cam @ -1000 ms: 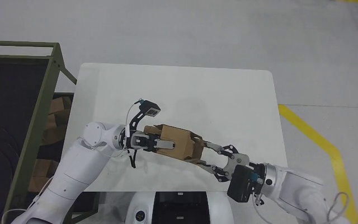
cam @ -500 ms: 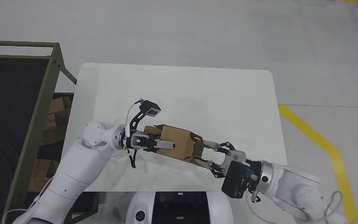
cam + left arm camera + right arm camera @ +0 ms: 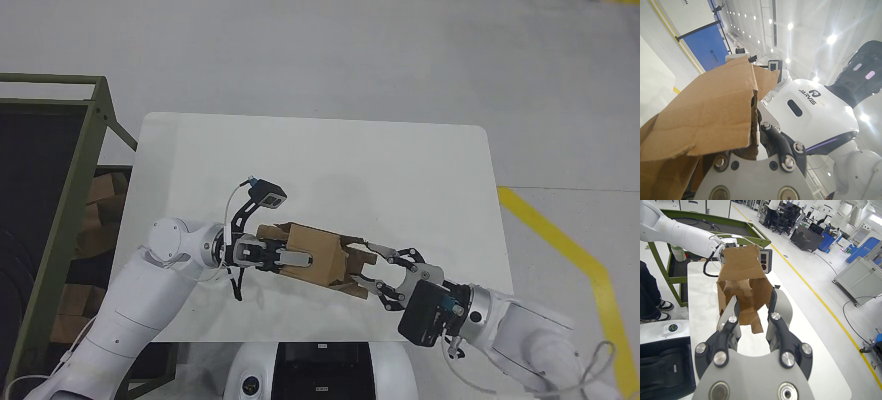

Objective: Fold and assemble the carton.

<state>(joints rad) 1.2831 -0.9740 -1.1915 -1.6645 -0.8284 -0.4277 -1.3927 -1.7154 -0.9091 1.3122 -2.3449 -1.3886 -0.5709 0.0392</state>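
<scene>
Fingers (image 3: 734, 307) of the right gripper (image 3: 755, 304) are spread open and empty, set just at the open end of the carton (image 3: 742, 262). The carton is held over the table (image 3: 400, 160) by the left gripper (image 3: 298, 257), clamped on its opposite end. Its long axis is aimed at the right fingers, with the loose flaps (image 3: 755, 323) nearest them.

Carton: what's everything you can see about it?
The carton is brown cardboard, a half-folded tube on its side over the white table, creased, with ragged flaps. The left gripper grips one end. The other end gapes at the open right gripper, whose fingers straddle a side wall.
</scene>
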